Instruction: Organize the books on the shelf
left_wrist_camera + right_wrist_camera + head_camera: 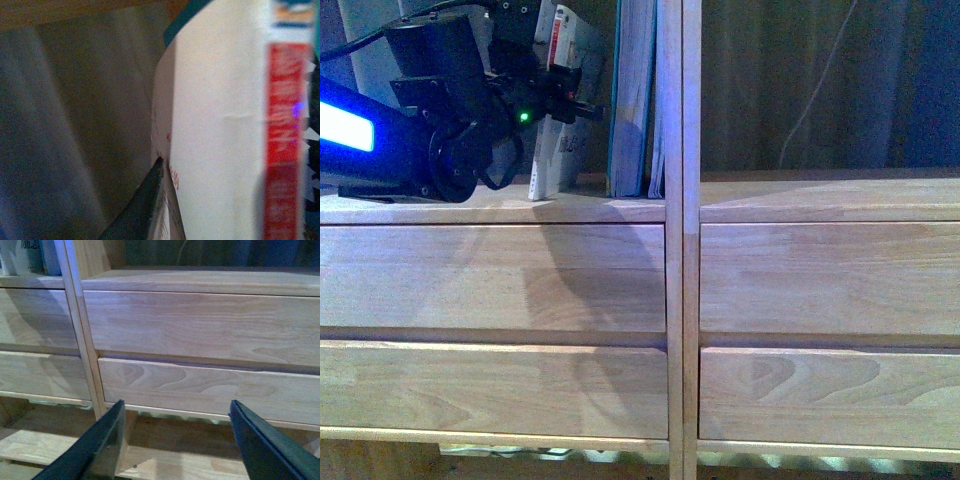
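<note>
1. Nearest the front camera, the left gripper [565, 100] is seen as a bulky black housing with a green light and a blue strip behind it, pressed against the white paperback [560, 120].
2. Whether its jaws pinch that book cannot be told; in the left wrist view only one dark, tapered finger [145, 205] is shown lying along the paperback's matte white cover, beside the red-marked spine [285, 140].
3. Leaning, the paperback is stood in the shelf [675, 300] compartment left of the upright divider, with the tall teal books [630, 100] upright between it and that divider.
4. Jointed pale planks with visible grain form the drawer fronts [495, 275] below.
5. Spread wide before the drawers, the right gripper [175, 440] is empty.
</note>
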Controlling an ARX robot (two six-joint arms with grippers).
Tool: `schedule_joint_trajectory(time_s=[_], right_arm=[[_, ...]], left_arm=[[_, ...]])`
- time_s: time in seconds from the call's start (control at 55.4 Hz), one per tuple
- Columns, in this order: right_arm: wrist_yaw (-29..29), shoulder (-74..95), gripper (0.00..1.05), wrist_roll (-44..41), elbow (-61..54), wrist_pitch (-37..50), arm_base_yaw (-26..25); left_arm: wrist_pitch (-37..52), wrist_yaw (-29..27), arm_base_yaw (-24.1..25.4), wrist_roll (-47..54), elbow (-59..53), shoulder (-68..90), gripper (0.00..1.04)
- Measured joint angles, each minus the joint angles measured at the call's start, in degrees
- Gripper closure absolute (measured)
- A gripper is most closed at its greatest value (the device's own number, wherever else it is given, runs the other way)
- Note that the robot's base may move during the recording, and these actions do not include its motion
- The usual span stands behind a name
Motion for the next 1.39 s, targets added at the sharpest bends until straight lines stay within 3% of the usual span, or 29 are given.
schedule_joint_trajectory(time_s=[0.199, 0.325, 0.361, 0.379, 0.434, 0.723, 0.939, 1.21, 1.391], right_arm=[[0.0, 0.0, 0.05, 0.0, 0.0, 0.0, 0.0], [0.0, 0.0, 0.07, 0.0, 0.0, 0.0, 0.0], [0.0, 0.0, 0.07, 0.0, 0.0, 0.0, 0.0], [0.0, 0.0, 0.07, 0.0, 0.0, 0.0, 0.0], [0.0, 0.0, 0.07, 0.0, 0.0, 0.0, 0.0], [0.0, 0.0, 0.07, 0.0, 0.0, 0.0, 0.0], [0.0, 0.0, 0.07, 0.0, 0.0, 0.0, 0.0], [0.0, 0.0, 0.07, 0.0, 0.0, 0.0, 0.0], [0.0, 0.0, 0.07, 0.0, 0.0, 0.0, 0.0]], left_arm=[[0.7, 0.7, -0.4, 0.7, -2.7, -0.2, 0.48], [2.5, 0.9, -0.4, 0.7, -5.4, -0.9, 0.3], [3.6, 1.0, -0.3, 0.7, -7.0, -1.7, 0.23], [5.4, 1.3, -0.3, 0.5, -9.6, -3.1, 0.14], [7.3, 1.4, -0.3, 0.0, -12.4, -4.8, 0.06], [14.9, 1.9, -0.2, -3.1, -28.0, -15.7, 0.07], [16.1, -3.2, 0.2, -5.7, -41.0, -25.8, 0.07], [3.4, -9.9, 2.4, -9.8, -57.6, -44.3, 0.07], [-1.9, -9.0, 3.1, -9.5, -71.2, -58.3, 0.07]])
